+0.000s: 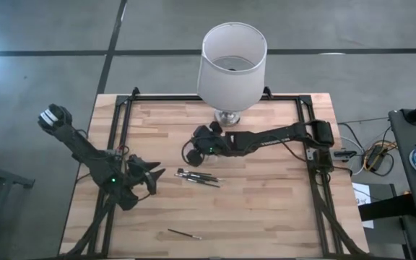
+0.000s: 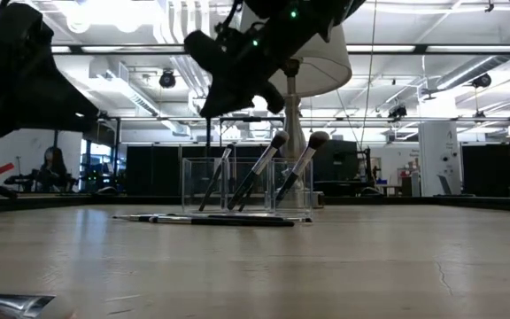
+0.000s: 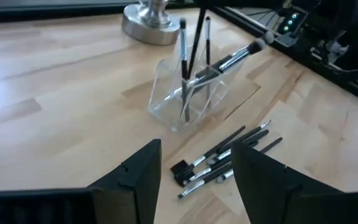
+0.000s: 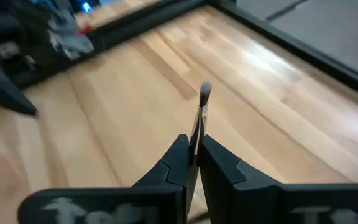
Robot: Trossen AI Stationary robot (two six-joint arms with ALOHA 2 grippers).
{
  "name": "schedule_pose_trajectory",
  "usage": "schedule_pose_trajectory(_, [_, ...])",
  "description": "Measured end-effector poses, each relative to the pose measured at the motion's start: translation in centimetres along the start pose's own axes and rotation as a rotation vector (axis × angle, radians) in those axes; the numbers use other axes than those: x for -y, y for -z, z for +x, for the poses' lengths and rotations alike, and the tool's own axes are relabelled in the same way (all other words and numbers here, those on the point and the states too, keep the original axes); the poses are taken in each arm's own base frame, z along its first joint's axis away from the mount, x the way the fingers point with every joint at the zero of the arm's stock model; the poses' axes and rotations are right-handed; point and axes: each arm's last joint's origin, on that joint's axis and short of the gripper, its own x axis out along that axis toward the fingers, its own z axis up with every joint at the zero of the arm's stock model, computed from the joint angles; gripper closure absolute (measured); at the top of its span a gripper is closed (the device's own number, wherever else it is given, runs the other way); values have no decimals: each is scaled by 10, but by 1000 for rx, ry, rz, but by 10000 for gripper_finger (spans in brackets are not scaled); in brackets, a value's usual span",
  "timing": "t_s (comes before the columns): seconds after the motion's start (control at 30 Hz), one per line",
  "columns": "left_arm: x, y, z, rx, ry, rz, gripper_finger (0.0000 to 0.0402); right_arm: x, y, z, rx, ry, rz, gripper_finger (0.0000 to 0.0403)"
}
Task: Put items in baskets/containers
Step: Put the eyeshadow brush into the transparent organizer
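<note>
A clear plastic holder [image 3: 188,96] stands on the wood near the lamp's metal base, with several brushes [image 2: 264,168] leaning in it. Just in front of it lies a loose pile of thin dark brushes [image 3: 225,158], [image 1: 198,176]. One more brush [image 1: 184,234] lies alone near the table's near edge. My right gripper [image 4: 192,146] is above the holder [image 2: 246,186], shut on a thin brush [image 4: 199,121]. My left gripper [image 3: 197,155] stands open to the left of the pile [image 1: 157,175], with nothing between its fingers. My right gripper pinches the thin brush's shaft [image 4: 196,134] between its two fingertips. The brush sticks out ahead along the fingers, its small bristle end [image 4: 205,90] pointing away and clear of the table. The end behind the fingertips is hidden by the fingers.
A large white lampshade [image 1: 231,61] on a metal base [image 3: 149,22] stands at the table's far edge, close behind the holder. Black rails [image 1: 121,123] run along the table's left, right and far sides. Bare wood lies to the right of the pile.
</note>
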Motion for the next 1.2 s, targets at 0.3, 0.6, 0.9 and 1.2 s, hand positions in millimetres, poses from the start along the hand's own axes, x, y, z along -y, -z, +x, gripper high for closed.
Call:
schedule_pose_trajectory(0.3, [-2, 3, 1, -28, 1, -2, 216, 2, 12, 9, -71, -2, -25, 358])
schedule_pose_trajectory(0.6, [-3, 6, 1, -109, 12, -31, 216, 1, 16, 4, -126, -13, -44, 272])
schedule_pose_trajectory(0.9, [28, 8, -2, -317, 300, 138, 216, -29, 23, -41, -178, -89, -255, 234])
schedule_pose_trajectory(1.2, [72, 24, -1, -560, 538, 360, 216, -64, 65, -82, -387, -167, -306, 248])
